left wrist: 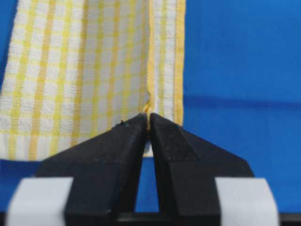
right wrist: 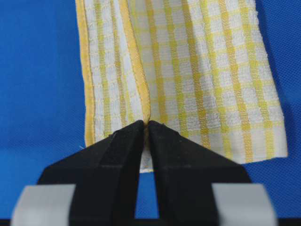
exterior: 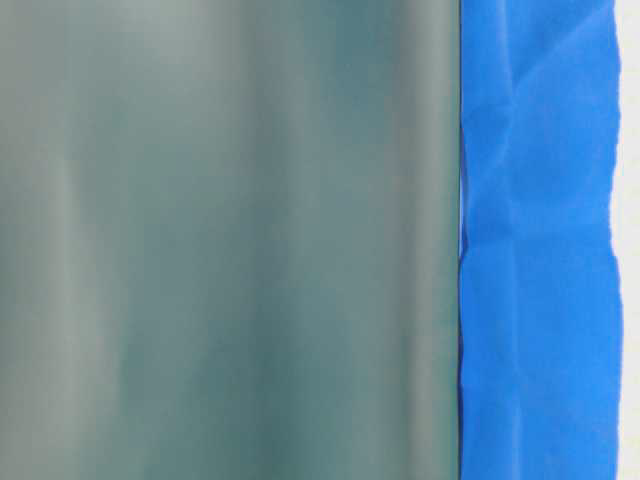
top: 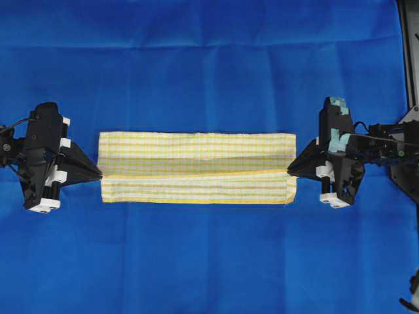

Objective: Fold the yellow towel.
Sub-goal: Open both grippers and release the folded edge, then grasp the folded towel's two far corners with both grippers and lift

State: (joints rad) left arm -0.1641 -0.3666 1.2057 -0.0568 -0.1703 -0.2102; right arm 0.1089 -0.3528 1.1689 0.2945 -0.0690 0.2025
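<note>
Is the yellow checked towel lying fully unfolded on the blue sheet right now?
No, the yellow checked cloth towel is folded lengthwise into a long band, its yellow hemmed edge running across the top layer.

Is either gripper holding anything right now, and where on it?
Both pinch the yellow towel: left gripper at one short end, right gripper at the other, each on the folded hem edge.

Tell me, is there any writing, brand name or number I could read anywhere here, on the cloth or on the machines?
None can be read in any view.
yellow towel: only a yellow check pattern, no label showing.
left gripper and right gripper: plain black and white parts, no markings legible.
blue sheet: plain.
</note>
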